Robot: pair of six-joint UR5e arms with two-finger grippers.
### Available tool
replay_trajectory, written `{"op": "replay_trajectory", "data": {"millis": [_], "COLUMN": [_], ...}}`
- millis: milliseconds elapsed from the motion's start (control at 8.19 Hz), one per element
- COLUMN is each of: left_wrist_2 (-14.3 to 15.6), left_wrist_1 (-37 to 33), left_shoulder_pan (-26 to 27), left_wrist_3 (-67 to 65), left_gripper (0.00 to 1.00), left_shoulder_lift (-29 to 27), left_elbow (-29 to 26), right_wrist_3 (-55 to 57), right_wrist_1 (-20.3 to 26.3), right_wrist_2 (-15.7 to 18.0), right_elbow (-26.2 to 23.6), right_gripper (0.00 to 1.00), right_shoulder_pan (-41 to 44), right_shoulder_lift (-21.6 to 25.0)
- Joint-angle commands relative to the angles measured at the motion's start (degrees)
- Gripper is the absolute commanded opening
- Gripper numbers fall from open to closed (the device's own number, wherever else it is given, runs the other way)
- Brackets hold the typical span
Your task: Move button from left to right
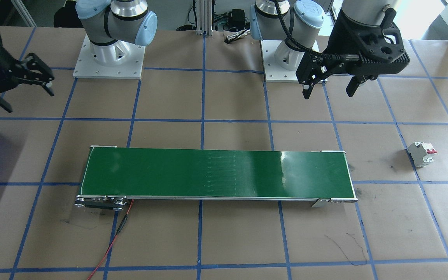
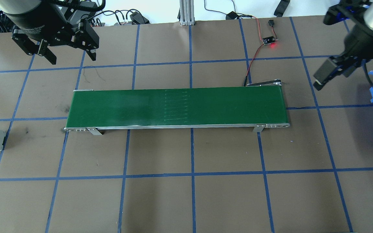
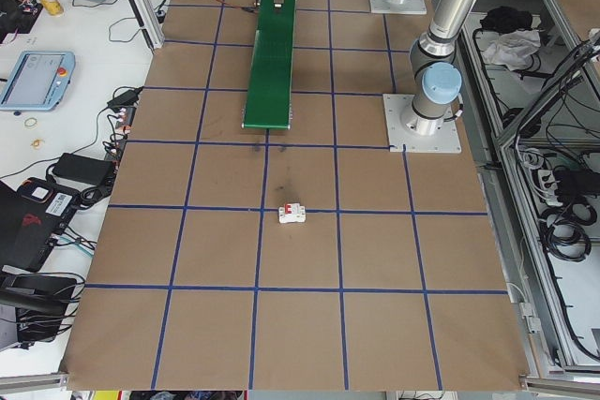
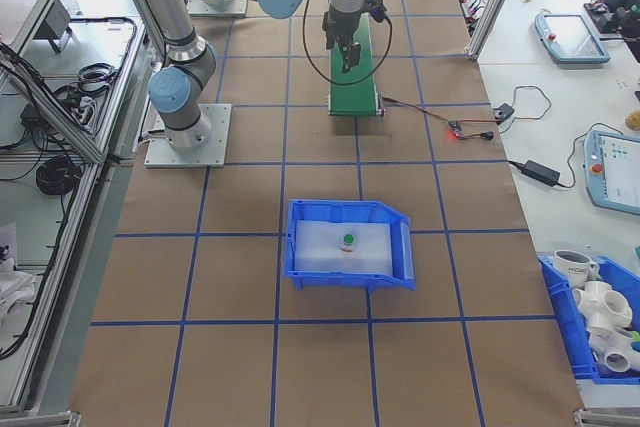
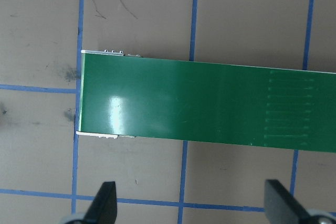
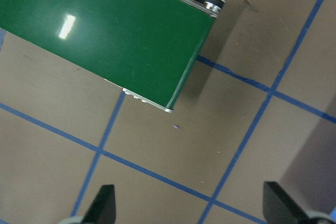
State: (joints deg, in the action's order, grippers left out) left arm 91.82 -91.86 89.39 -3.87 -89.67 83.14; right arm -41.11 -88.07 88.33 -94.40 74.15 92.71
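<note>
Button (image 4: 348, 241) resting in the blue bin (image 4: 300, 217) on the right.
Both grippers, left gripper (image 2: 68, 51) and right gripper (image 6: 191, 208), hover with jaws apart; the button looks light and rigid, best gripped across its blocky body.

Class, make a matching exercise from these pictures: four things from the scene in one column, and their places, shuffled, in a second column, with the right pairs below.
Things:
1. button
2. circuit breaker
3. conveyor belt
4. left gripper

Places:
A. lying across the middle of the table
B. inside the blue bin
C. on the table paper beyond the belt's left end
D. in the air near the belt's left end

Pairs: 1-B, 2-C, 3-A, 4-D
</note>
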Motion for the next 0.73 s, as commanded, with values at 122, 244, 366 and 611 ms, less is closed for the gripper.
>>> {"op": "replay_trajectory", "data": {"millis": [122,244,366,611], "left_wrist_2": [-0.07,0.02,0.02,0.02], "left_wrist_1": [0.02,0.02,0.02,0.02], "left_shoulder_pan": [0.0,0.0,0.0,0.0], "left_wrist_3": [0.0,0.0,0.0,0.0], "left_gripper": [1.0,1.0,1.0,1.0], "left_shoulder_lift": [0.11,0.11,0.11,0.02], "left_elbow": [0.0,0.0,0.0,0.0], "right_wrist_3": [36.11,37.75,37.68,37.68], "right_wrist_1": [-1.65,-2.88,-2.81,-2.81], "right_wrist_2": [1.85,1.76,1.93,1.94], "right_elbow": [2.11,3.33,3.52,3.52], "right_gripper": [1.0,1.0,1.0,1.0], "right_shoulder_pan": [18.81,19.36,19.36,19.36], "right_shoulder_lift": [-1.9,-3.22,-3.32,-3.32]}}
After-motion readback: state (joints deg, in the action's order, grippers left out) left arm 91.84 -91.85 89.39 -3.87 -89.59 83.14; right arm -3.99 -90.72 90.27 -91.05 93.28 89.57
